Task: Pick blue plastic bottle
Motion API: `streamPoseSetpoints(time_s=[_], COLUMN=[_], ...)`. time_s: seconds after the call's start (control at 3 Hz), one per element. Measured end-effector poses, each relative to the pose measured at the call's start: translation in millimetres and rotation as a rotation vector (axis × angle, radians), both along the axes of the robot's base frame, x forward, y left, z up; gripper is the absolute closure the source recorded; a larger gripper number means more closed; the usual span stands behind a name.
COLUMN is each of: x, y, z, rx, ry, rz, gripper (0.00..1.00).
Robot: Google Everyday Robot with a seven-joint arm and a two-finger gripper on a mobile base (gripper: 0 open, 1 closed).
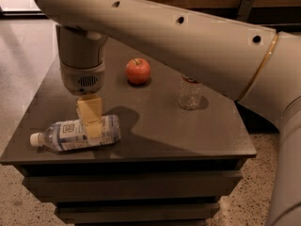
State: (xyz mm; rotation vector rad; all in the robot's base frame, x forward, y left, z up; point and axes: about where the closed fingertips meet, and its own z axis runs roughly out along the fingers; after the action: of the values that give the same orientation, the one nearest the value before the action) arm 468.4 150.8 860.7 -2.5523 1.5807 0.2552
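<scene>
The blue plastic bottle (63,133) lies on its side near the front left edge of the dark table (160,135), white cap pointing left and label facing up. My gripper (91,120) hangs straight down from the big white arm. Its tan tip is directly over the bottle's middle and overlaps the right part of the bottle's body. I cannot tell whether it touches the bottle.
A red apple (138,71) sits at the back middle of the table. A clear ribbed water bottle (190,94) stands to the right, its top hidden behind my arm. The table's front edge is close to the lying bottle.
</scene>
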Motion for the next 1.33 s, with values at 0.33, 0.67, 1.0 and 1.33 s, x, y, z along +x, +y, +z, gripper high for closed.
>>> streamPoseSetpoints(time_s=[0.33, 0.67, 1.0, 1.33], x=[-4.3, -8.1, -8.6, -8.4], y=[8.6, 11.2, 12.1, 12.8], z=[-14.8, -29.1, -36.0, -38.3], rx=[-0.009, -0.019, -0.025, -0.026], ry=[0.025, 0.052, 0.065, 0.069], rz=[0.012, 0.015, 0.018, 0.023], gripper=[0.17, 0.41, 0.63, 0.86])
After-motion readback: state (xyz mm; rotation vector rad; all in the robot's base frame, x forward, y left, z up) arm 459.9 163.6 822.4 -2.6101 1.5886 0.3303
